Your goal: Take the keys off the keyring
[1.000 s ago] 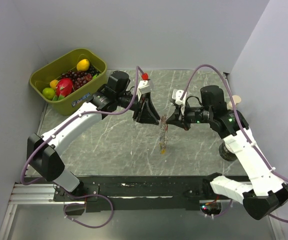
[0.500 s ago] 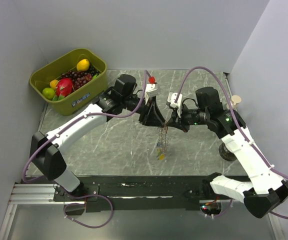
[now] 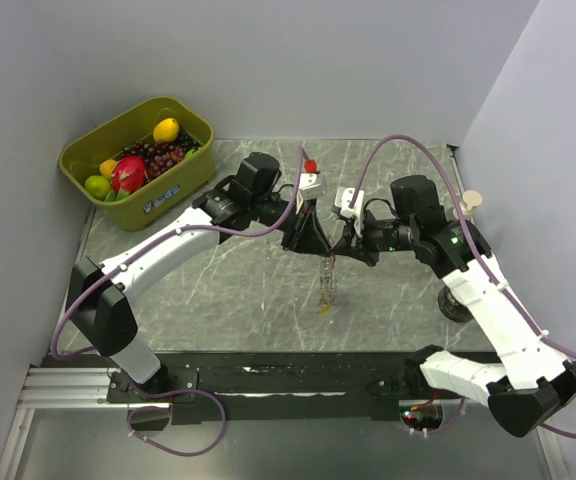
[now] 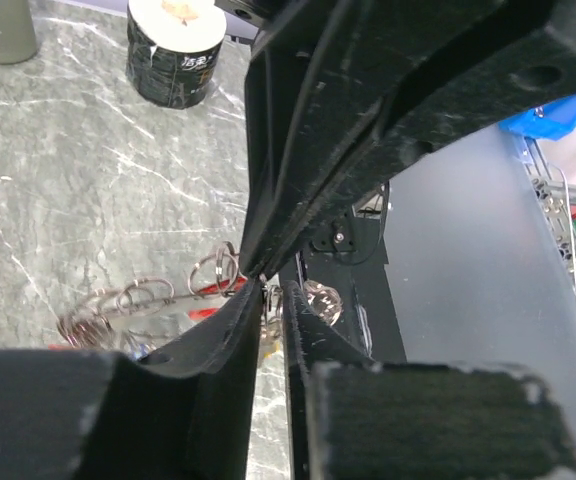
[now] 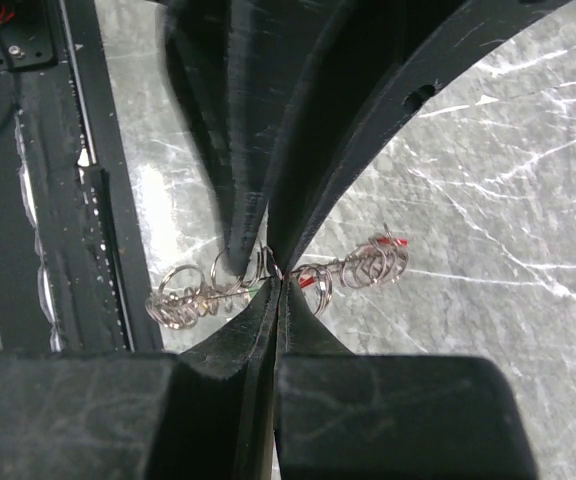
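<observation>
The keyring, a silvery chain carrying many small wire rings, hangs in the air between both grippers at mid-table. Tiny keys dangle from its low end, one yellow. My right gripper is shut on the chain; in the right wrist view its fingertips pinch the wire, with ring clusters on either side and a red key. My left gripper meets it from the left. In the left wrist view its fingers stand a narrow gap apart, with a small ring of the keyring caught between the tips.
A green bin of colourful fruit sits at the back left. A dark round roll stands by the right arm, seen also as a roll in the left wrist view. The black rail runs along the near edge.
The left gripper moved right to meet the right gripper and narrowed its jaws around a ring. The keyring hangs in about the same place as before. The right gripper stayed shut.
</observation>
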Robot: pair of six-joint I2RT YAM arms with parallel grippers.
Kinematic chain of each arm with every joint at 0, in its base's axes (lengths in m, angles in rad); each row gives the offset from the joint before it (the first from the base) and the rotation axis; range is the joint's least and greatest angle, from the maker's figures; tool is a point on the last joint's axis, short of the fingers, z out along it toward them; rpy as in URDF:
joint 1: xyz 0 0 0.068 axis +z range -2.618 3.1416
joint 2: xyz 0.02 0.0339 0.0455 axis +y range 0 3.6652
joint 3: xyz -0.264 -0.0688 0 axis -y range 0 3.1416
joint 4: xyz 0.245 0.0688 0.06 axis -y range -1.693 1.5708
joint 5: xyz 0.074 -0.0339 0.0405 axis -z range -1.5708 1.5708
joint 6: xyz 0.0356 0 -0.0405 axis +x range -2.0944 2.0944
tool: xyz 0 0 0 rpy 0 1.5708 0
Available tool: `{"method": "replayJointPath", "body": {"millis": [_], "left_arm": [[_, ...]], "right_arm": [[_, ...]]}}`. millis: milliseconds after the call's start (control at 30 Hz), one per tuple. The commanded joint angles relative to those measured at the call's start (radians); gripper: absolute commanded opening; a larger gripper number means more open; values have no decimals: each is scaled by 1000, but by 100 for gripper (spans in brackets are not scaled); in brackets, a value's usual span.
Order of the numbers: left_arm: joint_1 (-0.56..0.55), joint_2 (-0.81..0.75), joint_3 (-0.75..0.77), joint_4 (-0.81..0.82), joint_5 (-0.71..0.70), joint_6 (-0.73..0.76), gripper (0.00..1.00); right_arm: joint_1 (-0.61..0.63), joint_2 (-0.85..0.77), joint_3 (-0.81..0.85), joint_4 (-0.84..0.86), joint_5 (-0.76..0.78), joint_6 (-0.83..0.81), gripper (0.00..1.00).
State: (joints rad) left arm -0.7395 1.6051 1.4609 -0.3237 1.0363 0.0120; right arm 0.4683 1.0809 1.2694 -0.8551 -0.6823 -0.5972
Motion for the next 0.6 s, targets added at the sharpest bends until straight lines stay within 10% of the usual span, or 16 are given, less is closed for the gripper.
{"method": "replayJointPath", "body": {"millis": [0,400,567], "left_arm": [[-12,13,47,0,28,9,20],[-15,38,67,-11,80,3,1],[-5,-10,75,-34,96,28,1]], "right_arm": [[13,-30,1,37,-13,-19,0],[27,-50,-21,57,23,-52,0],[3,-93,31,-5,-52,-70,27]]}}
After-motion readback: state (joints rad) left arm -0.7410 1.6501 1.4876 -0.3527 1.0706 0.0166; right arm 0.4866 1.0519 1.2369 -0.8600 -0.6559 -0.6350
